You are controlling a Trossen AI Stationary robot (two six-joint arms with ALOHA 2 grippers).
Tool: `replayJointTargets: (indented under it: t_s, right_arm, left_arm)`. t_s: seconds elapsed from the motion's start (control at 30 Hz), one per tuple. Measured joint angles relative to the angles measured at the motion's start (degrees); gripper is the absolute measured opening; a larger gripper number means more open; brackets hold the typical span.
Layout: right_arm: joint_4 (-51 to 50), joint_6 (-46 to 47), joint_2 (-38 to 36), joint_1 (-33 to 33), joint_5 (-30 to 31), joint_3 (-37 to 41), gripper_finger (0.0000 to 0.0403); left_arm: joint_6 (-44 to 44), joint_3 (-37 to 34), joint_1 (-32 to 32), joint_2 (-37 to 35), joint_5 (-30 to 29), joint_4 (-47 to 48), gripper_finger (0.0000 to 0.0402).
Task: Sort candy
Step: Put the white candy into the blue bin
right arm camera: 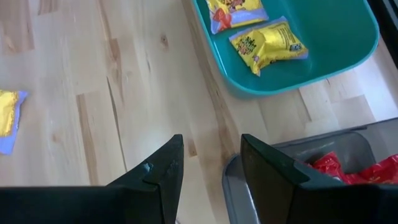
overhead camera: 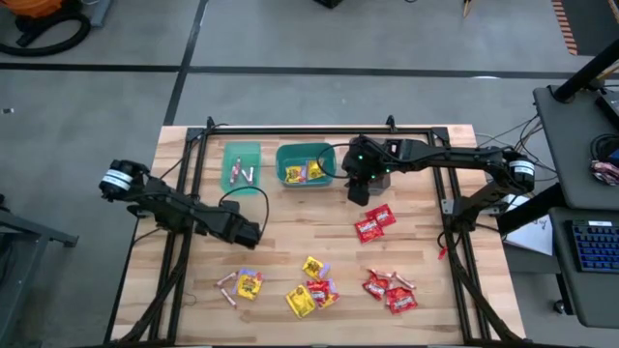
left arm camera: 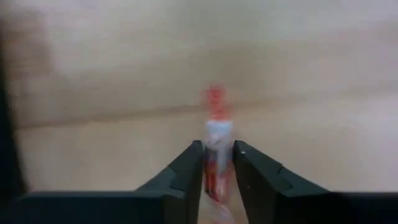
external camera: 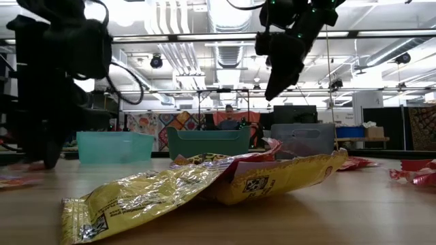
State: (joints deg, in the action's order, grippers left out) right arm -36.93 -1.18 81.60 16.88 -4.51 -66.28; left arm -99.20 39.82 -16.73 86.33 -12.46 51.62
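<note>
My left gripper (overhead camera: 250,232) is down at the wooden table, left of centre, shut on a thin pinkish-tan candy stick with a red end (left arm camera: 217,134); the view of it is blurred. My right gripper (right arm camera: 211,168) hangs open with nothing between its fingers, above the table beside a grey bin (right arm camera: 292,155) that holds red packets (right arm camera: 348,168). More candy lies loose on the near half of the table: yellow packets (overhead camera: 305,295), red packets (overhead camera: 374,222) and sticks (overhead camera: 227,282). My left gripper has the candy stick between its two fingers, which close on its long sides (left arm camera: 217,165) and point steeply down. The fingers lie along the stick. Its red end (left arm camera: 215,99) juts out past the fingertips. Whether the stick rests on the table, I cannot tell.
At the far side stand a light teal bin (overhead camera: 242,164) with sticks in it, a darker teal bin (overhead camera: 305,164) with yellow packets (right arm camera: 267,43), and the grey bin under my right gripper. A black frame (overhead camera: 319,129) borders the table. Bare wood lies between the bins and the loose candy.
</note>
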Motion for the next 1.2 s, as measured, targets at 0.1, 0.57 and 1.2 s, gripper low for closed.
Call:
replayJointTargets:
  t_s: [0.1,0.57,1.2]
  right_arm:
    - [-0.5,-0.5,0.0,0.0,0.0,0.2,0.0151]
    - [-0.6,-0.3,-0.6,0.0,-1.4,3.7,0.015]
    - [-1.2,8.5,-4.2,-3.4,-4.9,4.5,0.015]
  left_arm:
    - [2.9,0.6,-0.1,0.3,-0.1,0.3,0.0027]
    - [16.7,5.6,-0.7,-8.5,-3.3,-2.7,0.0001]
    - [29.5,8.4,4.7,-17.7,-4.5,-1.6,0.0014]
